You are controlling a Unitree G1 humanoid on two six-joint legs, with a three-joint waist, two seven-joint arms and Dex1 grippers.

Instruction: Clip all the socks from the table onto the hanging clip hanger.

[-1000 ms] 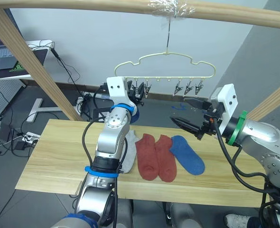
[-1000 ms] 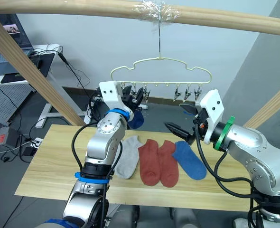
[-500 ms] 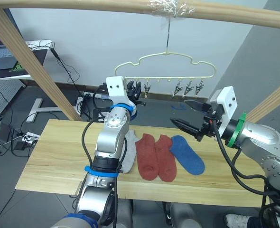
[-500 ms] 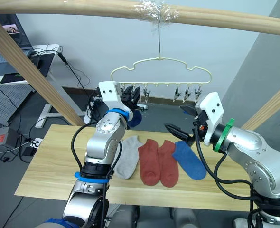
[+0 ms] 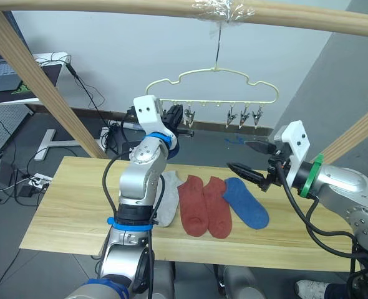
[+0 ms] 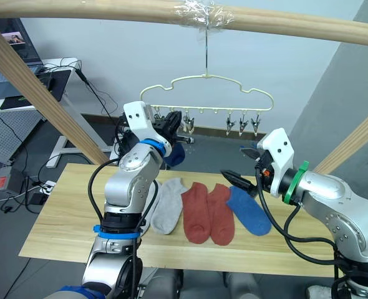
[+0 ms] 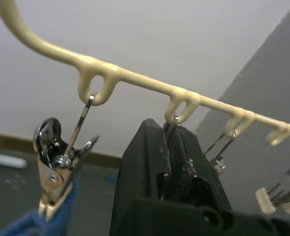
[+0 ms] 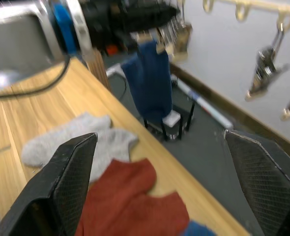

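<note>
Pale-yellow wire: the clip hanger (image 5: 212, 87) hangs by its hook from the wooden pole (image 5: 171, 9), above the table's far edge. My left gripper (image 5: 174, 116) is raised to its clip row, fingers pinched together around a metal clip (image 7: 177, 129); a blue sock (image 8: 151, 84) already dangles from the neighbouring clip (image 7: 56, 164). My right gripper (image 5: 251, 159) hovers wide open, empty, over the table (image 5: 72, 205). Five socks (two grey (image 6: 168, 204), two rust red (image 5: 203, 202), blue (image 5: 245, 202)) lie side by side mid-table.
</note>
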